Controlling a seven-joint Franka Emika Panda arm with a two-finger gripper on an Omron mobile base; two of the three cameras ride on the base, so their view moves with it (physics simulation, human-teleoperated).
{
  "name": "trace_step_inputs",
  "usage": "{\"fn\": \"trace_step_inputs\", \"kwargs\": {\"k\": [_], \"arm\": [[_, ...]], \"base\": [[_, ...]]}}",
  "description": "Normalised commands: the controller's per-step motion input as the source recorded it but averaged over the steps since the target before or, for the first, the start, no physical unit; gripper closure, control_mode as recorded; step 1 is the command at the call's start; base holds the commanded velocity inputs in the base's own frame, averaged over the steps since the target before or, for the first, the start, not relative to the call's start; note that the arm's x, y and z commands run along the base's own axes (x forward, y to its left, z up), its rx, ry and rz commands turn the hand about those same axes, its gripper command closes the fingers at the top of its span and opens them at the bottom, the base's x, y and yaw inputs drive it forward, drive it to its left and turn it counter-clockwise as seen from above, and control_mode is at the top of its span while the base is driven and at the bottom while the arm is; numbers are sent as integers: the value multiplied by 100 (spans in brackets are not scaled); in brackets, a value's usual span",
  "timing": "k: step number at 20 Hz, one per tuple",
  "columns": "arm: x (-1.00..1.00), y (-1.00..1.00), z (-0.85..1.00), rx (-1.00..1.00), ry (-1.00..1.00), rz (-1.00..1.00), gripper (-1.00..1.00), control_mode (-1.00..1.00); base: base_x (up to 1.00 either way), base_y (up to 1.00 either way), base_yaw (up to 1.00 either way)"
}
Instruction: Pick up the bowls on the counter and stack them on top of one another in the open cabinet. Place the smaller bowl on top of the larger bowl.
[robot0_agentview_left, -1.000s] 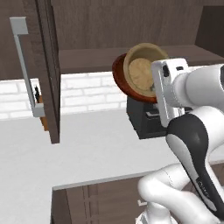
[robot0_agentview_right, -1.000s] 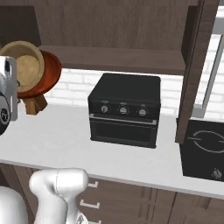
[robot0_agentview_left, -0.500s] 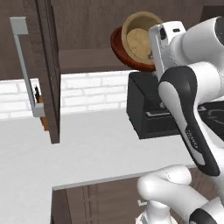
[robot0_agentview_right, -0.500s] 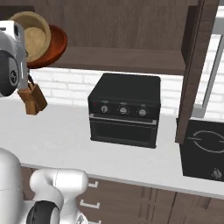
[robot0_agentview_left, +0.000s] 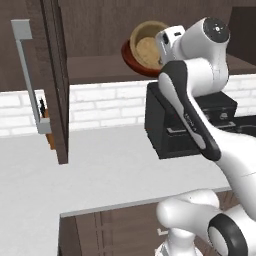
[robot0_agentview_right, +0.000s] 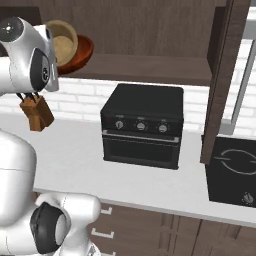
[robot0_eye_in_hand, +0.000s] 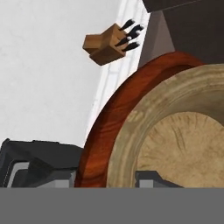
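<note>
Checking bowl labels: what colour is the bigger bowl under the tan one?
Dark reddish-brown wood, the bigger bowl; clearest in the hand view.

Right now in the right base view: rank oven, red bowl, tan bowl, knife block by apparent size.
1. oven
2. red bowl
3. tan bowl and knife block: look alike; arm hides part of each.

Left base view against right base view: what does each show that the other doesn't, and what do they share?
Left base view alone: the dark brown cabinet door with a long grey bar handle at the left.

Right base view alone: the black countertop oven's front with its three knobs, a black cooktop at the right, and the full wooden knife block.

Both: the small light tan wooden bowl nested in the wide reddish-brown wooden bowl, tilted at the cabinet shelf, above the light grey-white counter.
</note>
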Motion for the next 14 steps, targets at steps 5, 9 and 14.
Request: {"fn": "trace_step_inputs", "kwargs": {"k": [5,9,14], "arm": [[100,-14,-30,-7,0,0,100,-100],[100,-4,-11,-4,0,0,100,-100],[96,-10,-7,-1,0,0,100,-100]], "base": [[0,0,0],[0,0,0],[0,0,0]]}}
